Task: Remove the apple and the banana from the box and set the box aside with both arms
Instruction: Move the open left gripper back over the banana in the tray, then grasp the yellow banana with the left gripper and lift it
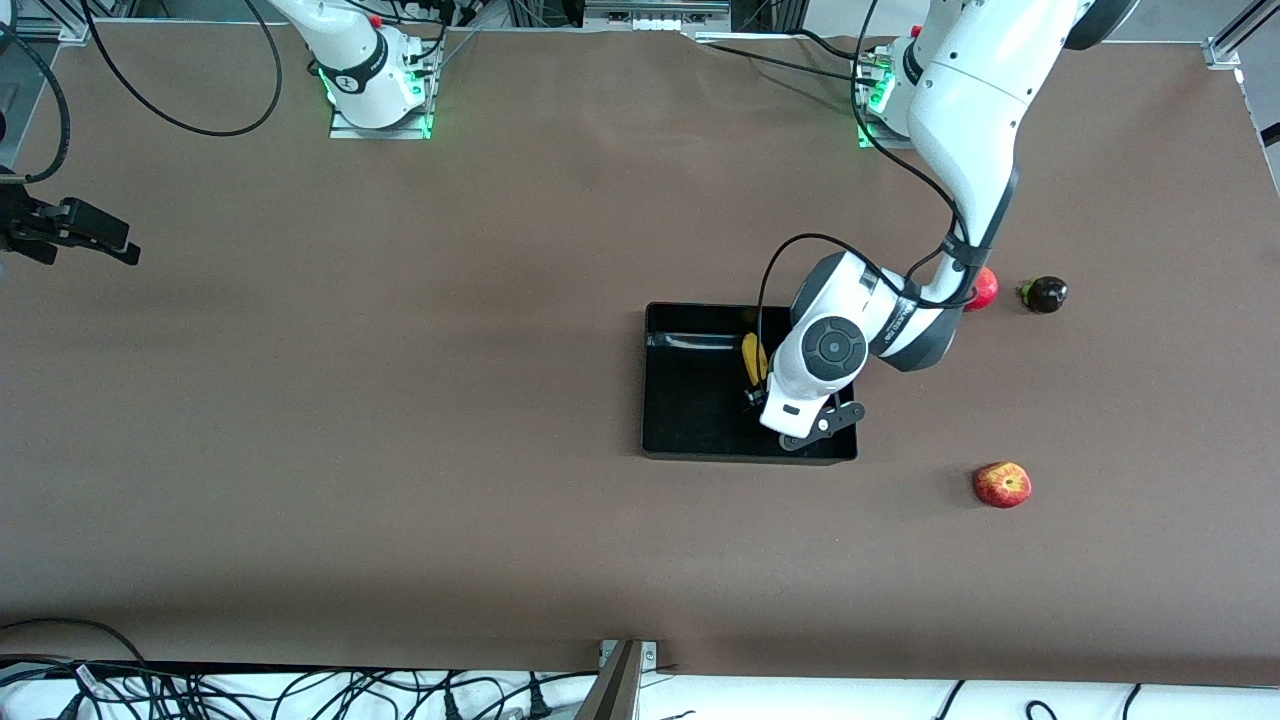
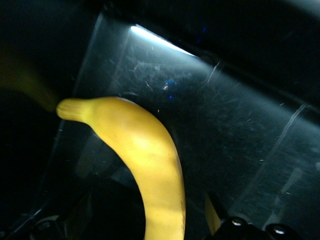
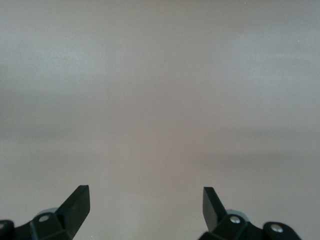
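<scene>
Left end effector [image 1: 752, 397] open over banana [image 1: 753, 357] in black tray [image 1: 690, 400]; right end effector [image 3: 146, 202] open, waiting; no legible writing.

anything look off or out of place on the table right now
Nothing looks spilled or damaged. The banana lies inside the black tray under the left tool, whose fingers are open. The apple sits on the table outside the tray, toward the left arm's end, nearer the front camera.
</scene>
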